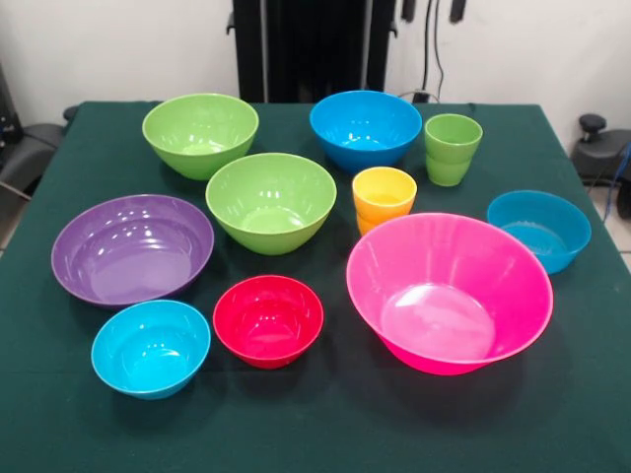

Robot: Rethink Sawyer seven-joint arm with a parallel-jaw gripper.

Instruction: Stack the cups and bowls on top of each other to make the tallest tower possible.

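Green-cloth worktop (325, 424) carries all pieces separately, each upright w/ mouth up, none nested.

Far row: lime bowl (200, 133) at left, blue bowl (365, 128) centre-right, light green cup (453, 148) just right of it.

Mid row: purple bowl (132, 248) at left, 2nd lime bowl (270, 201) beside it, yellow-orange cup (384, 197) right of that & close behind the pink bowl (449, 292). Second blue bowl (538, 230) sits near right edge.

Near row: cyan bowl (151, 347) & red bowl (268, 320) side by side, small gap between.

No arm or fingers visible, so their state can't be told. Black pedestal (311, 49) stands behind the worktop.
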